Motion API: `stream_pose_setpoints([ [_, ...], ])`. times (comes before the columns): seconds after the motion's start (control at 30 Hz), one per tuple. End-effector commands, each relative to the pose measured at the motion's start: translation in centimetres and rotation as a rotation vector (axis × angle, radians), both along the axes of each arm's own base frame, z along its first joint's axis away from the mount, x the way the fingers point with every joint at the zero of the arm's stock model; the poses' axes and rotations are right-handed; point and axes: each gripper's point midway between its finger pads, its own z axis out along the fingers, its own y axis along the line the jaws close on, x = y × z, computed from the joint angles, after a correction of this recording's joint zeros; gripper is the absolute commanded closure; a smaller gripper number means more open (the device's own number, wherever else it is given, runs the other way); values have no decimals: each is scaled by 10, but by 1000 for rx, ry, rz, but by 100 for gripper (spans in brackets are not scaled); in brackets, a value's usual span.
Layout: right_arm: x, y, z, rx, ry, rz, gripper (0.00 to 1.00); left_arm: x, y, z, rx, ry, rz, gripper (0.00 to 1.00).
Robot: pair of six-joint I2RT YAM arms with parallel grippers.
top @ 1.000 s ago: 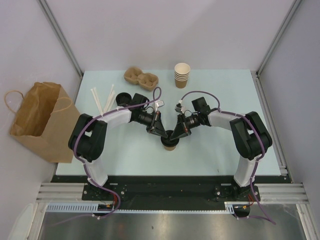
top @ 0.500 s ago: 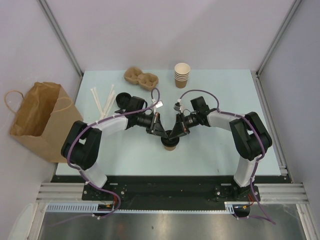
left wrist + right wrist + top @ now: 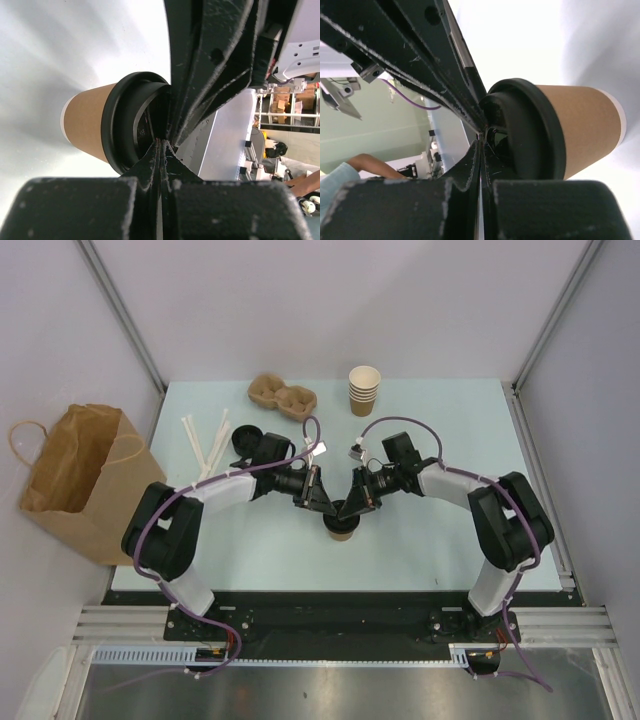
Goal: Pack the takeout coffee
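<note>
Since a second ago the left arm's elbow has swung outward and nearer its base, and the right arm's elbow has drifted a little outward too, while both tips have stayed on the same spot. The takeout coffee [image 3: 341, 531] has not shifted on the bench [image 3: 450, 430]. It stands near the middle, just in front of the two wrists and well apart from the paper bag [image 3: 75, 475] off the left edge. The left claw [image 3: 327, 509] and the right claw [image 3: 351, 509] are each clenched tight with nothing between the fingers, and their closed tips meet from either side over the black lid [image 3: 125, 125]. I read this as pressing or seating the lid rather than a grasp, so the re-posing looks like leverage being adjusted and packing proper has not begun. The cup is upright with its long axis vertical: lid up, narrower base down on the bench (the wrist views show it sideways only because those cameras are rolled). Whether the lid is fully snapped on all round I cannot tell.
</note>
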Motion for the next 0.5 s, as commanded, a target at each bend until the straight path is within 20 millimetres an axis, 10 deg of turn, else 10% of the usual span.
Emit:
stream_pose_setpoints([
  [0.0, -7, -7, 8, -15, -39, 5, 100, 6, 7, -31, 129, -52, 45, 100],
  [0.47, -7, -21, -33, -109, 46, -5, 100, 4, 11, -37, 157, -49, 53, 100],
])
